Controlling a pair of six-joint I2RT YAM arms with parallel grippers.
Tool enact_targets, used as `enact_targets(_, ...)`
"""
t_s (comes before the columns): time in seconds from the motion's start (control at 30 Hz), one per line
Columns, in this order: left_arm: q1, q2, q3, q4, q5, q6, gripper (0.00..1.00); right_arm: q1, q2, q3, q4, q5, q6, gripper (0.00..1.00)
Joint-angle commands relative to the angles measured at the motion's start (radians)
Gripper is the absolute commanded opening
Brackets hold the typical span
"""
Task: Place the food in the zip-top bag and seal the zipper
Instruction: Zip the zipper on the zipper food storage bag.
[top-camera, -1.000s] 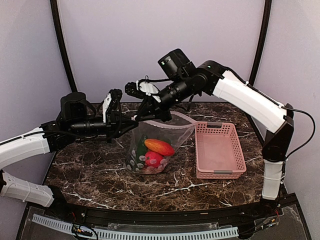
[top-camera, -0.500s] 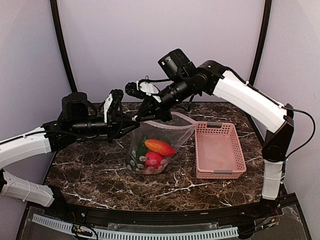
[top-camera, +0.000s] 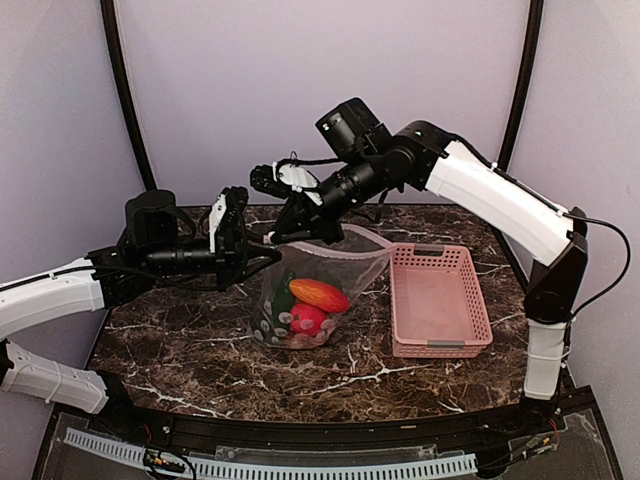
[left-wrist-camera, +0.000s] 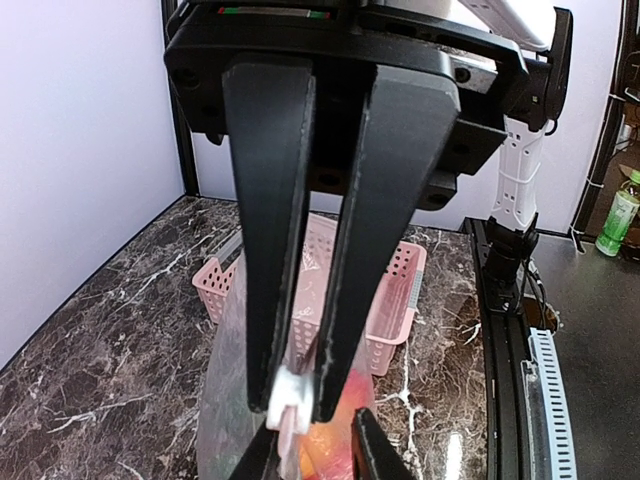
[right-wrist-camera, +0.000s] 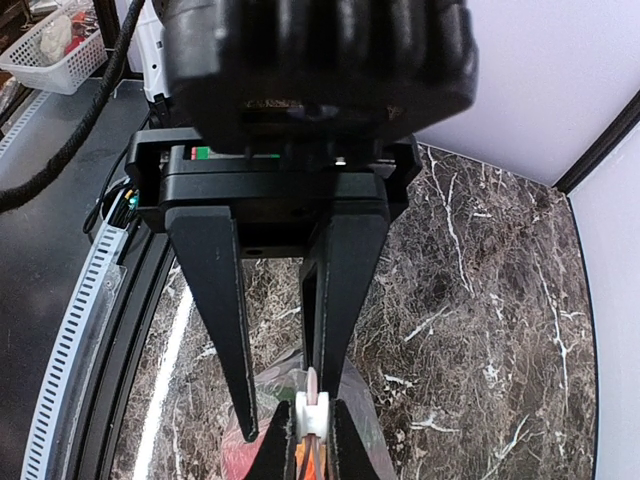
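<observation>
Since the earlier frame, the left end effector (right-wrist-camera: 285, 415) has parted its jaws and edged toward the bag. It now stands open at the bag's 10 o'clock, gripping nothing. At the tabletop (top-camera: 200, 345) centre, the zip-top bag (top-camera: 268, 300) stands upright with the food (top-camera: 318, 294) inside. At its 12 o'clock, the right end effector (left-wrist-camera: 297, 400) is pinched shut on the zipper (top-camera: 345, 253). The film appears light, limp and slippery. The stiffer zipper strip is the likely hold point, pinched across both tracks.
</observation>
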Motion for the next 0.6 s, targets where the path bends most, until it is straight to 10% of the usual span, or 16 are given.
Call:
enact_targets(0.0,-0.003,-0.001,-0.018,0.044,0.021,0.007,0.21,0.007,-0.009,0.014,0.015,0.001,0.004,0.01)
enact_targets(0.57,-0.002,-0.022,-0.046,0.078,-0.092,-0.021,0.01,-0.006,-0.013,-0.04,0.006,0.053,-0.003,0.01)
